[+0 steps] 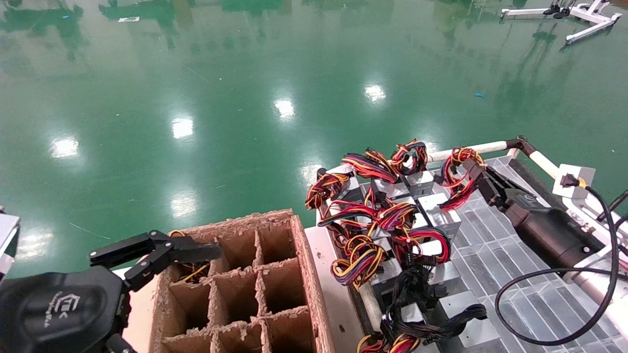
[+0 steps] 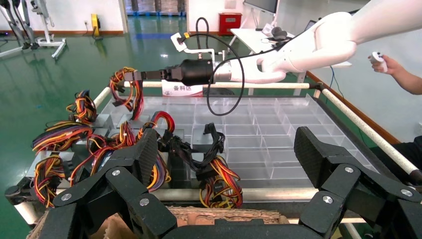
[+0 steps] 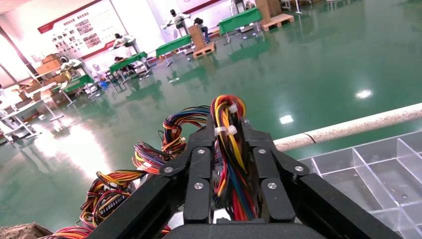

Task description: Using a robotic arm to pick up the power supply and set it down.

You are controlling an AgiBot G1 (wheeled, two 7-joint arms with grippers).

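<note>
The robotic arm (image 2: 318, 45), white-shelled, reaches in from the right over the clear tray. Its black right gripper (image 1: 472, 169) is shut on the looped red, yellow and black wire bundle (image 1: 455, 182) of a power supply at the tray's far side. The same bundle (image 3: 228, 112) runs between the closed fingers (image 3: 199, 164) in the right wrist view, and the gripper (image 2: 130, 75) with the loop (image 2: 127, 94) shows from the left wrist. The grey box (image 1: 439, 210) below the loop sits among the others. My left gripper (image 1: 196, 247) hangs open over the cardboard box, holding nothing.
A cardboard box (image 1: 299, 264) with divider cells stands at the lower left. The clear compartment tray (image 1: 500, 255) holds several other power supplies (image 1: 378, 220), some with black cables (image 1: 417, 289). White rails (image 1: 483, 147) edge the tray. A person's hand (image 2: 398, 69) is at the right edge of the left wrist view.
</note>
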